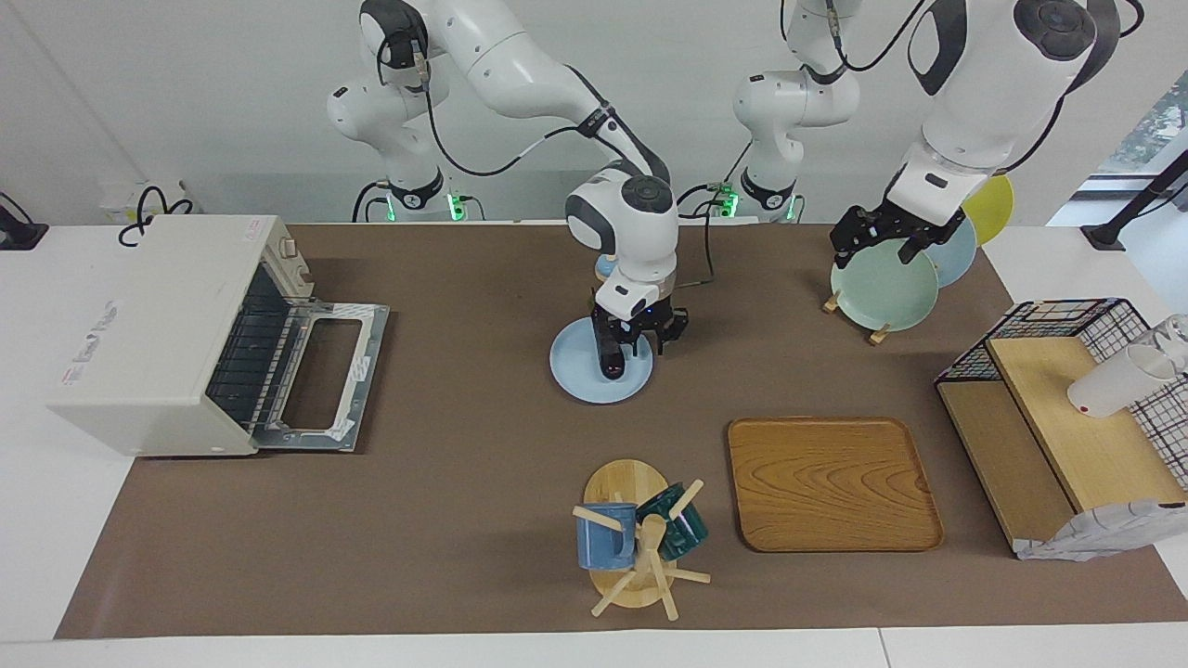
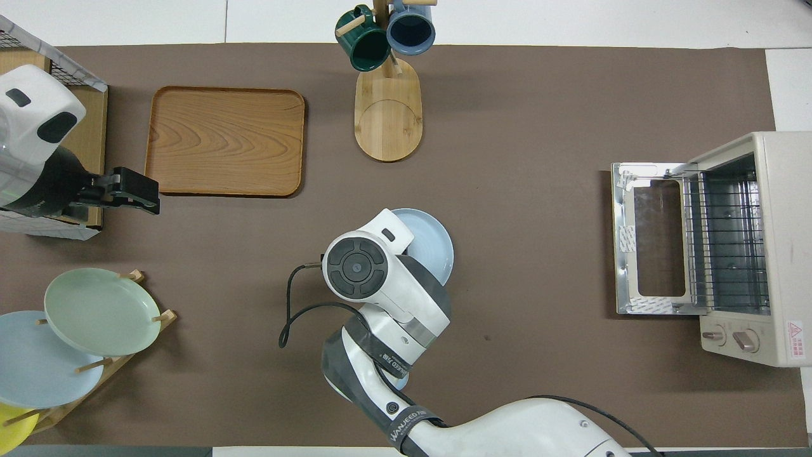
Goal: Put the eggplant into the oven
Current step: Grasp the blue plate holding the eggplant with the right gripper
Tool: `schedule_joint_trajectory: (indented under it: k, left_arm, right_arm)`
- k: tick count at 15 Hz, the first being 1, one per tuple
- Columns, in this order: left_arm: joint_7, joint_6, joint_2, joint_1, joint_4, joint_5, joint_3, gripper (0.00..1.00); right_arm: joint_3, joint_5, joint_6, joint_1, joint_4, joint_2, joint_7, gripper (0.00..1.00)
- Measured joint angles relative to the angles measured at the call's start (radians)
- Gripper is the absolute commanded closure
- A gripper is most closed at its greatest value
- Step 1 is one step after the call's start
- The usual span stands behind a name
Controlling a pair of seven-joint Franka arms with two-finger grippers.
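1. The eggplant lies on a pale blue plate in the middle of the worktop. Only its dark, glossy body shows under the arm in the facing view; in the overhead view the arm hides it entirely.

2. The right pincer is down on the plate with its fingers either side of the eggplant. I cannot tell whether they have closed on it. Coming straight down suits a long, slim vegetable lying flat, and I judge this to be the grasp step.

3. The oven stands at the right arm's end of the worktop. Its door is folded down flat and the wire rack is exposed, so the way in is ready.

4. The left pincer waits near the pale green plate in the wooden plate rack, out of the way. Its fingers look spread and hold nothing.

5. The mug tree and the wooden tray lie farther from the robots, off the likely path toward the oven.
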Motion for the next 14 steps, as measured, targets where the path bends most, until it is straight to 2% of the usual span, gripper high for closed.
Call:
schedule_joint_trajectory:
  k: [5,7,8,14]
  left_arm:
    - [0.000,-0.001,-0.002,0.000,0.000,0.000,-0.005,0.00]
    - [0.000,-0.001,-0.003,0.000,0.000,0.000,-0.006,0.00]
    - [0.000,-0.001,-0.004,0.000,0.000,0.000,-0.006,0.00]
    - [0.000,0.000,-0.004,0.002,0.000,0.000,-0.004,0.00]
  right_arm:
    - [0.000,0.000,0.028,0.013,-0.033,-0.009,0.000,0.58]
    - [-0.001,0.000,0.028,0.013,-0.039,-0.012,0.000,0.69]
    - [-0.001,-0.001,0.028,0.013,-0.043,-0.013,0.000,0.71]
    - [-0.001,-0.001,0.032,0.013,-0.051,-0.014,0.000,0.71]
